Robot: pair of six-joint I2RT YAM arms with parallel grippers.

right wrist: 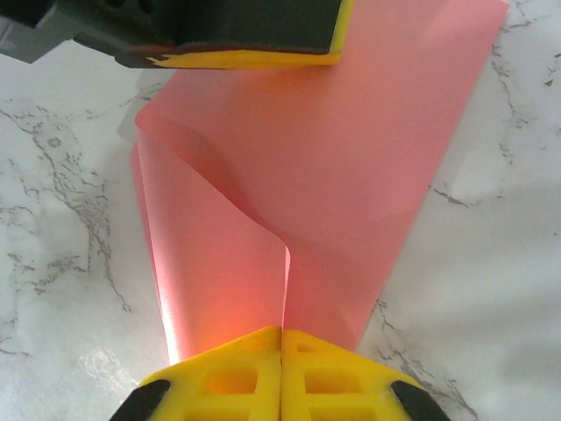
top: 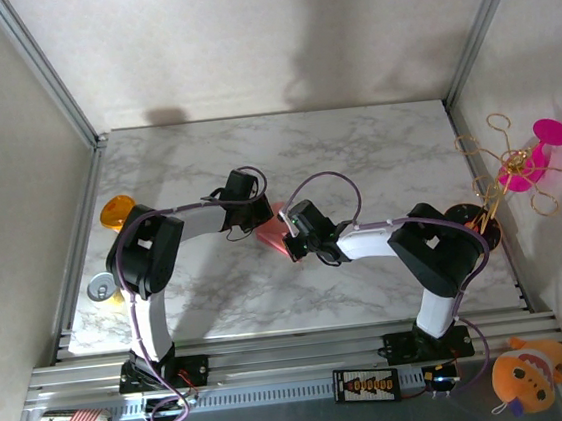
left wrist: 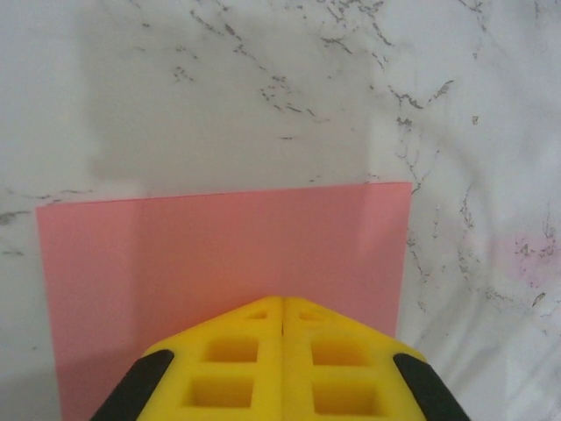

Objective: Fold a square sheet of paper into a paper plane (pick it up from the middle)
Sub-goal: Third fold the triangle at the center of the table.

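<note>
Between the right gripper's (right wrist: 282, 333) yellow jaws, shut tight, a raised fold of the square sheet of paper (right wrist: 351, 167) is pinched. At the sheet's far left side, the left gripper (left wrist: 282, 303) has its jaws closed, tips down over the paper. The sheet lies mid-way across the marble table (top: 374, 140), between both arms.

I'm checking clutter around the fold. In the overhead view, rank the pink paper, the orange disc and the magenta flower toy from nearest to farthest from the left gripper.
1. pink paper: in the centre, directly under the left gripper, whose jaws are shut.
2. orange disc: on the far left side.
3. magenta flower toy: on the far right side, clearly farthest.
</note>
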